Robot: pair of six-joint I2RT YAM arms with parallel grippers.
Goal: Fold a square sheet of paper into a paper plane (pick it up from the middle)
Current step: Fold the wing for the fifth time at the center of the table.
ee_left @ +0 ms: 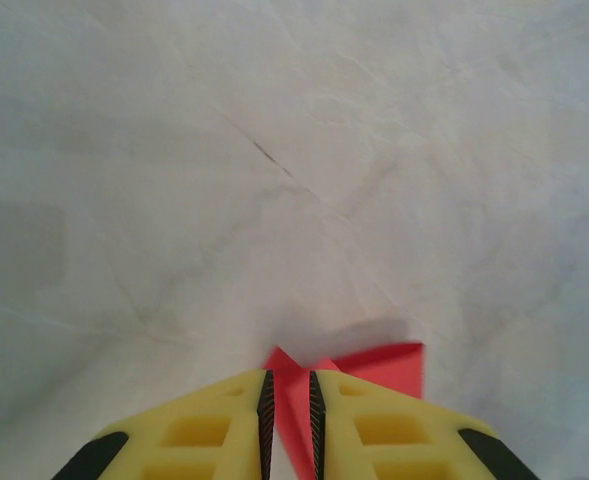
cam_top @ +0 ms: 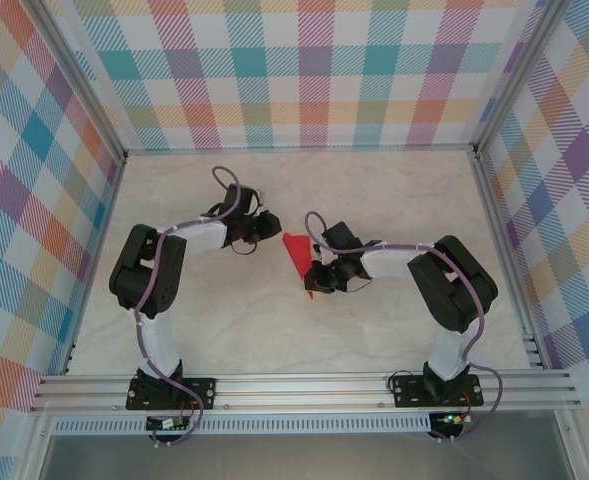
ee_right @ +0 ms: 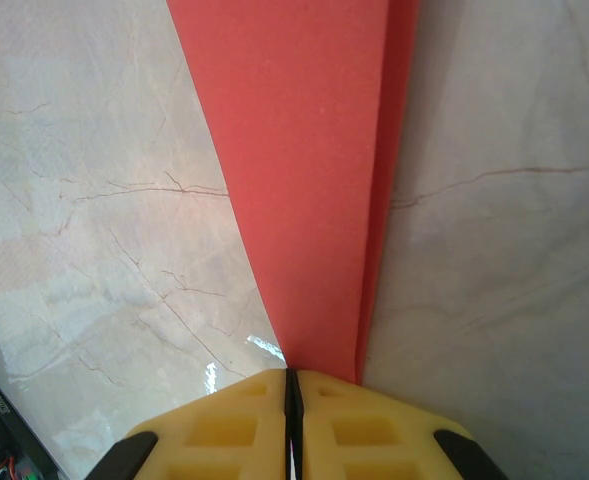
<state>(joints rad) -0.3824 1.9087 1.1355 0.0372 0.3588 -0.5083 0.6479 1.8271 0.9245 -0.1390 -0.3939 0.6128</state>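
2 black-and-white arms [cam_top: 154,290] trail purple cables [cam_top: 142,335], ending in yellow jaws with black ribbed pads [ee_left: 265,420].

The table [cam_top: 274,330] is a pale, cream marble-look slab (thin grey-brown veins cross it, with two glossy glare spots), bordered along its near edge by an aluminium rail [cam_top: 304,385] carrying the black left arm base [cam_top: 171,390] and right arm base [cam_top: 436,388].
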